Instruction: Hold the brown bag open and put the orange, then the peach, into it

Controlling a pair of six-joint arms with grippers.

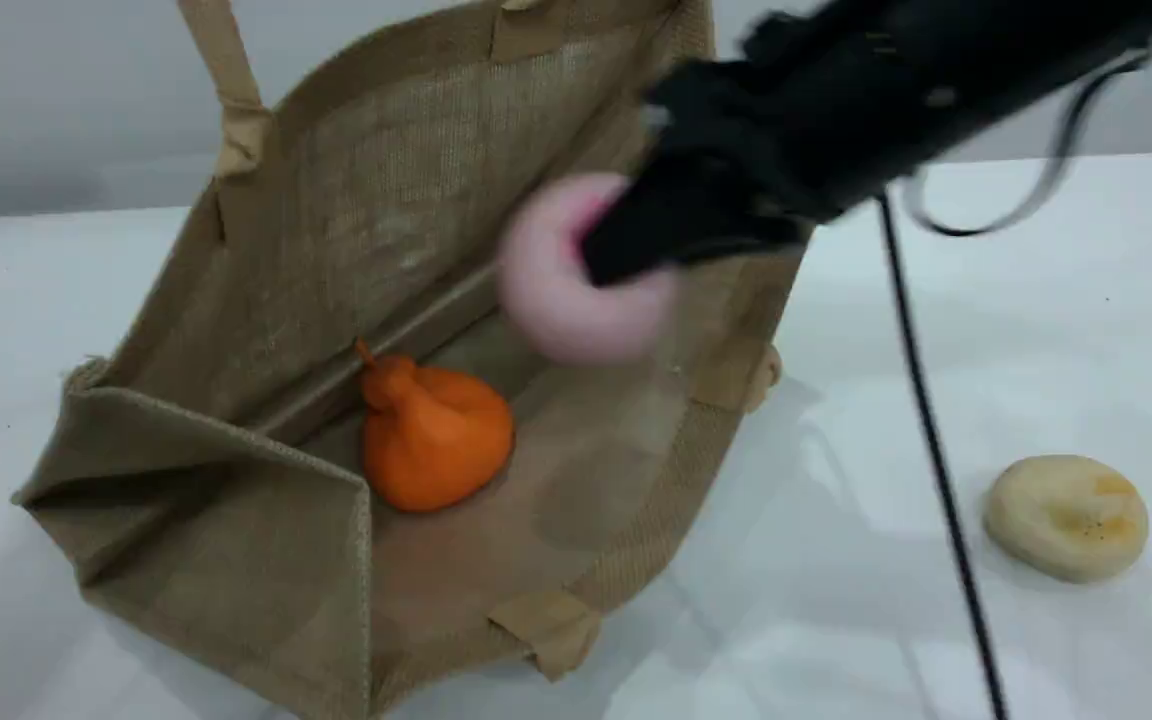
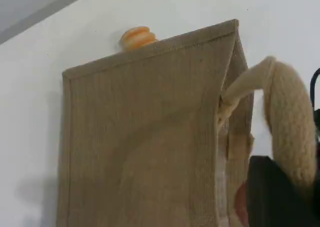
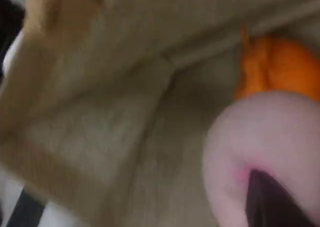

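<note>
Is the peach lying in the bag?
No, the peach is held in the air over the bag; only the orange lies inside.

Orange [image 1: 433, 435] lies inside the bag [image 1: 226, 540]; peach [image 1: 561, 290] above its mouth; bun [image 1: 1066, 515] on the table [image 1: 1036, 350], well right

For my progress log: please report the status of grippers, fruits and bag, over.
Left gripper shut on handle, brown bag open. Right gripper shut on peach, at bag mouth. Orange already inside. Nothing in the way.
</note>
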